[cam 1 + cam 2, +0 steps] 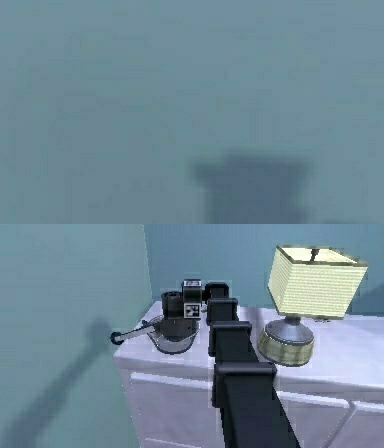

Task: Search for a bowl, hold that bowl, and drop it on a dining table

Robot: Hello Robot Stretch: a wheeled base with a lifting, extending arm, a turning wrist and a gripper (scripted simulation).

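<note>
- Arm (240, 364) reaches across a white dresser (340, 359), likely to bring the gripper (135, 331) to the grey bowl (177, 340).
- Bowl sits on the dresser top near its corner on the arm side view's left, at the gripper; whether the gripper holds anything cannot be told.
- Lamp (300, 299) stands just beside the arm; teal wall (60, 284) is close, so upward looks freest.

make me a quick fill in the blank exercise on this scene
1. The ___ with a cream shade stands on the white cabinet.
2. In the arm side view, the lamp is to the ___ of the dark arm.
3. The round thing near the tool is ___ in colour.

Missing words: lamp; right; grey.
</note>
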